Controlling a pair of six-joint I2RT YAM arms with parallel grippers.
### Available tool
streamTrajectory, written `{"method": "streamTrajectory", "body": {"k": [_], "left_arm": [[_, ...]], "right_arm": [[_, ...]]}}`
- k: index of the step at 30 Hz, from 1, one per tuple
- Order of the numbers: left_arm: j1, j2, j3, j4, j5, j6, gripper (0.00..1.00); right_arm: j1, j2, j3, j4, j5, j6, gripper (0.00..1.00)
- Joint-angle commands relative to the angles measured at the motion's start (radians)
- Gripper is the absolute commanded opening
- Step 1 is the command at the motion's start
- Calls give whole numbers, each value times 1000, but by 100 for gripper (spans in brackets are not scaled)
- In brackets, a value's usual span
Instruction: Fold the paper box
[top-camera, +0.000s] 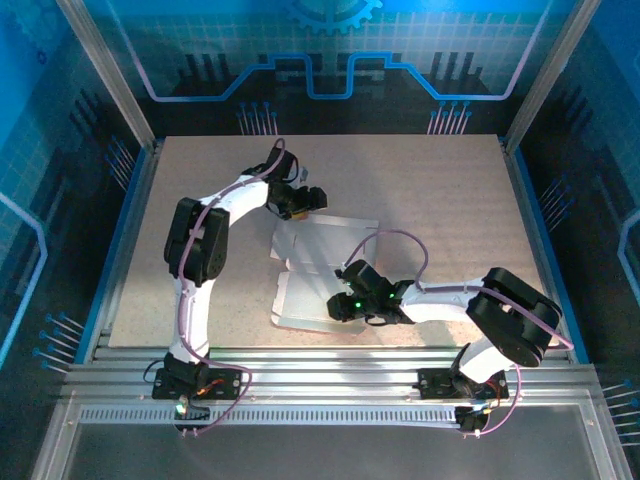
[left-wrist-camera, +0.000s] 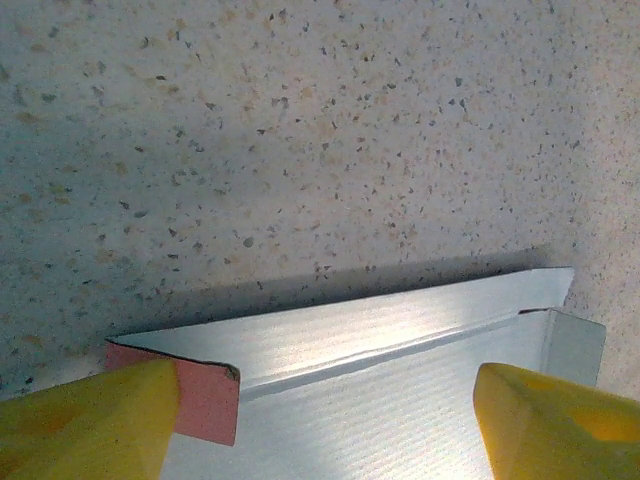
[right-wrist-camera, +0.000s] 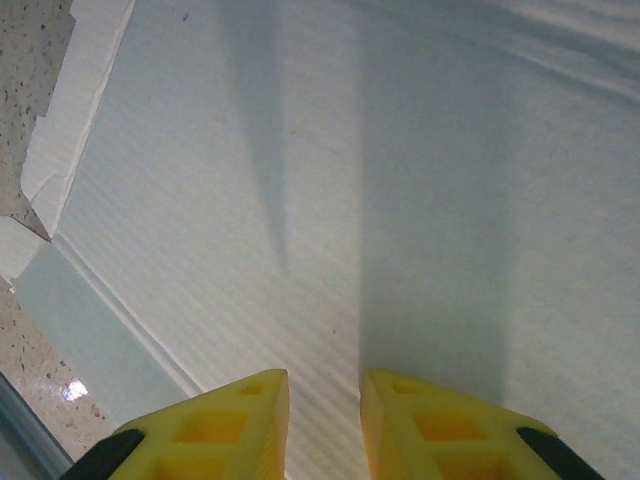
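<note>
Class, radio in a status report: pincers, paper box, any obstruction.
Left pincer open over far edge of paper box. Right pincer slightly open above its whitish inside. Box not yet folded. Nothing blocking.

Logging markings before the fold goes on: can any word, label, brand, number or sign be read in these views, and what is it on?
No text can be read in any view.
paper box: plain whitish inner side, pink on one flap corner in the left wrist view, no print.
back wall: gear outline and circuit-style lines, no letters or numbers.
table: speckled surface, no markings.
</note>
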Motion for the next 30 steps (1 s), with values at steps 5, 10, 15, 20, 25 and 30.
{"method": "streamTrajectory", "body": {"k": [5,10,15,20,25,30], "left_arm": [[-26,67,69,-68,-26,1,78],[-43,101,97,-105,-59,14,77],[-62,131,148,-193,-135,48,77],[-61,90,150,-191,-133,44,76],[-47,34,172,-211,-114,55,73],[-21,-55,119,-223,-119,109,69]], "right_arm": [[22,47,-15,-60,-7,5,28],[23,50,-18,-61,-6,7,28],[23,45,-20,-65,-1,7,28],[25,37,-20,-66,7,7,28],[25,19,-20,-63,20,7,28],[23,-34,-10,-85,50,-7,28]]}}
